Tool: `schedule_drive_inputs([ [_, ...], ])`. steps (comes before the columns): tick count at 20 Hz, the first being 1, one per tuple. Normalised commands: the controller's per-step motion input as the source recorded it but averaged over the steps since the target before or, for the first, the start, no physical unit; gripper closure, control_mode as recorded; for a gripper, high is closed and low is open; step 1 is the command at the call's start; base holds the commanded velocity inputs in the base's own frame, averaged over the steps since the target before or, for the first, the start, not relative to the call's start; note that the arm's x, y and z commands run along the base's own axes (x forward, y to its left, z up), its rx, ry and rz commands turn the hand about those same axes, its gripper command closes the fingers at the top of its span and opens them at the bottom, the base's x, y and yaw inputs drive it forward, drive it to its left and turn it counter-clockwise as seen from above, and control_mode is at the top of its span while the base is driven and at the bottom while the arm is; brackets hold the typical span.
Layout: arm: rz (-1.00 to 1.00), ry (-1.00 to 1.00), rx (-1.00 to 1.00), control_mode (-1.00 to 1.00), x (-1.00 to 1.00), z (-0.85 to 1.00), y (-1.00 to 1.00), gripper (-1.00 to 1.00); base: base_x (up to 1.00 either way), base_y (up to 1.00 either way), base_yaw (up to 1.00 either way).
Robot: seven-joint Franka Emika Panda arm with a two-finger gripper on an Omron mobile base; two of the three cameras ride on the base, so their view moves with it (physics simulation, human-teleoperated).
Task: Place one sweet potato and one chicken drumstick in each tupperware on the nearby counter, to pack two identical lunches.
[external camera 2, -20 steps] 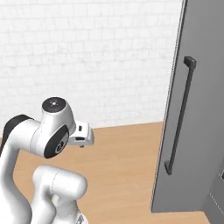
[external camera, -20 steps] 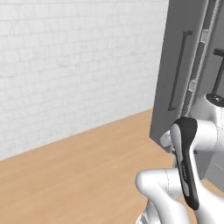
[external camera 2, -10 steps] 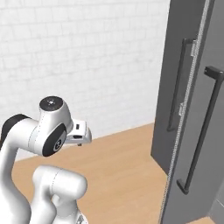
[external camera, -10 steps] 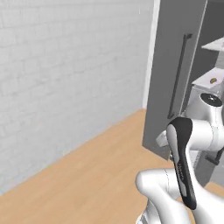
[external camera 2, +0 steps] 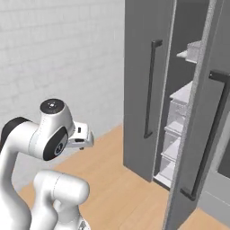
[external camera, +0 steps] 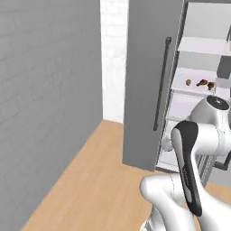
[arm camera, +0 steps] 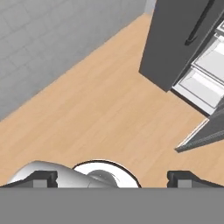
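Observation:
Inside the open fridge, one small tan sweet potato (external camera: 188,82) lies on a white shelf (external camera: 198,91). Two dark red-brown chicken drumsticks (external camera: 203,82) sit close together just to its right. They are small and far off, behind my arm's white elbow. My gripper (arm camera: 113,178) points down at the wooden floor, far from the shelf. Its two dark fingertips (arm camera: 41,177) stand wide apart, open, with nothing between them. The tupperware trays and the counter are out of view.
The fridge's left door (external camera: 144,90), with a long dark handle (external camera: 161,85), is shut. The right door (external camera 2: 202,134) swings out toward me. White shelves and drawers (external camera 2: 179,130) sit between them. A pale brick wall (external camera 2: 54,58) runs along the left, above the wooden floor (arm camera: 109,100).
Both base views have swung right with the base. The fridge now looms closer, and its open interior with the food shelf has come into sight. The arm holds its pose.

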Motion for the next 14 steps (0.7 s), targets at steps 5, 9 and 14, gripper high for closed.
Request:
schedule_drive_inputs([
  [5,0.00,0.00,0.00,1.00,0.00,0.00,0.00,-1.00,0.82,0.21,-0.58],
  [9,0.00,0.00,0.00,1.00,0.00,0.00,0.00,-1.00,0.77,0.05,-0.55],
  [14,0.00,0.00,0.00,1.00,0.00,0.00,0.00,-1.00,0.88,0.63,-0.42],
])
